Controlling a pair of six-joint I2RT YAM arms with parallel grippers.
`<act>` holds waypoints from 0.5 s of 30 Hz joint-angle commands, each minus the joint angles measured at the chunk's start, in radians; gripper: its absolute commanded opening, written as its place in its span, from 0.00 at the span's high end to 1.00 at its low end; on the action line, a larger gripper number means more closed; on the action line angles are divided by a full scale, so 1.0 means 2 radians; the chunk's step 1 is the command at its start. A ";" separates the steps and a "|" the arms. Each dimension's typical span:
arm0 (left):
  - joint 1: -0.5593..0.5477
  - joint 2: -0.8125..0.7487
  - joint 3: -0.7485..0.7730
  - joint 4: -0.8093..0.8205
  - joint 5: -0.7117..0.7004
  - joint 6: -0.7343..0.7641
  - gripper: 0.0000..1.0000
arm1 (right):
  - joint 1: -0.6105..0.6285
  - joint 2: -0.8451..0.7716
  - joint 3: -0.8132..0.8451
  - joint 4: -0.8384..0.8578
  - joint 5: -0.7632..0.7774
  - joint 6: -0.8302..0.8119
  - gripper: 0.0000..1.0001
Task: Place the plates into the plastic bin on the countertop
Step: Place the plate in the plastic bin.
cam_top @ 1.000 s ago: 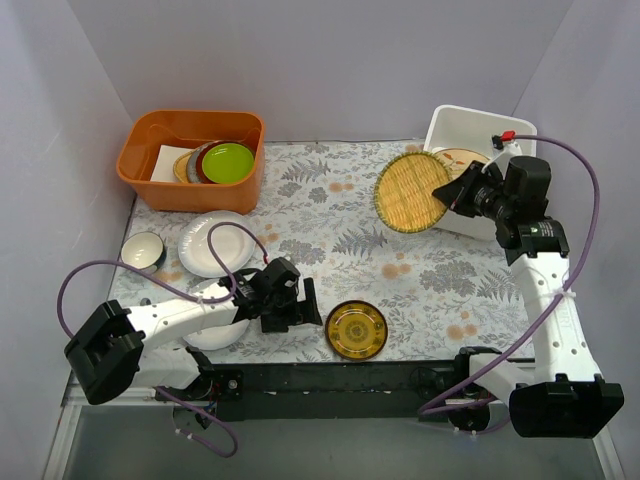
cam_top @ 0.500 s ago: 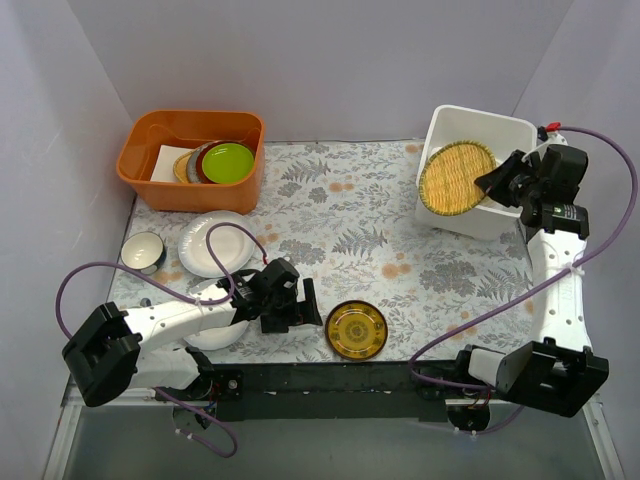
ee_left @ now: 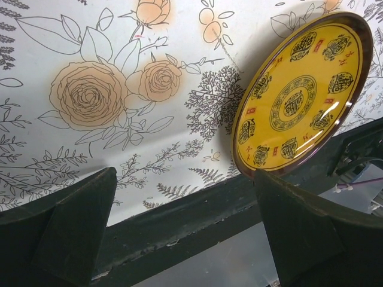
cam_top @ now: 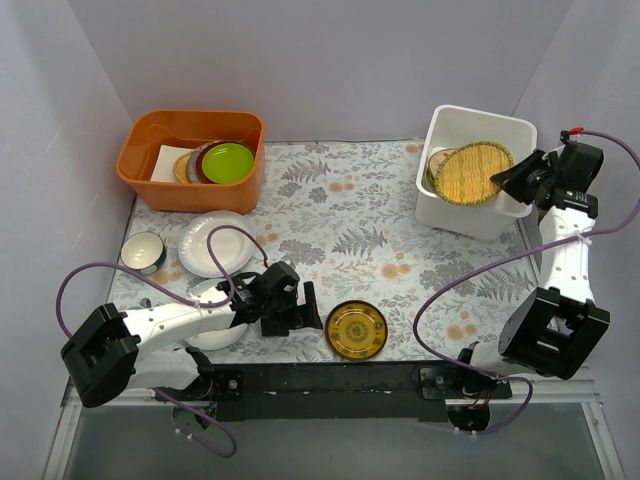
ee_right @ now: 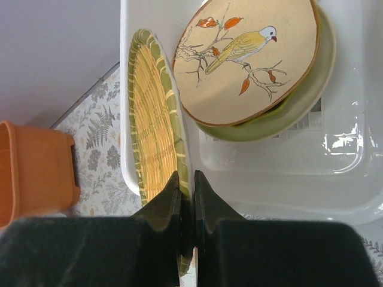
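**Right arm.** The right tool (cam_top: 508, 181) is clamped on the rim of the yellow woven plate (cam_top: 473, 172). In the wrist view its jaws pinch the green-banded edge, with only the plate's thickness between them (ee_right: 187, 190).
- The plate is held on edge and tilted, not flat, and sits within the opening of the plastic bin (cam_top: 470, 113).
- Judgement: the edge grip is the only hold a thin, flat plate offers. The steep tilt lets it slide down beside the plates already inside.

**Bin contents.** The bird plate (ee_right: 245, 60) lies face up on a green plate (ee_right: 302, 98), and both lean toward one wall.
- The woven plate is held partly over them, near the middle of the bin (ee_right: 143, 18).
- I cannot tell whether its lower edge touches the bin floor, because the tool hides it.

**Look of the held plate.** It is round, with straw-yellow ribbing like a woven mat and a border of green and yellow bands. It is thin in profile and appears rigid.

**Left arm.** The left tool (cam_top: 310, 307) rests low over the tabletop (cam_top: 340, 220) with its jaws spread wide and nothing between them (ee_left: 184, 185).
- The amber plate (cam_top: 357, 329) lies flat just beside it, at the near edge. The plate is glossy, with a dark rim and a ring of medallions (ee_left: 299, 101).
- Judgement: this is likely the next pickup, and the tool is parked alongside to reach its rim.

**Remaining on the tabletop.**
- A white plate (cam_top: 212, 243) lies well apart from the bin, on the left.
- The orange tub (cam_top: 190, 185) and the small bowl (cam_top: 145, 250) are not part of the job.
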 commanded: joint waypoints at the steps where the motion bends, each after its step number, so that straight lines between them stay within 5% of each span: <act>1: -0.006 -0.014 -0.005 0.009 0.007 -0.005 0.02 | -0.003 0.008 0.023 0.087 -0.030 0.039 0.99; 15: -0.017 -0.027 -0.035 0.047 0.027 -0.033 0.02 | -0.003 0.045 -0.014 0.190 0.015 0.119 0.99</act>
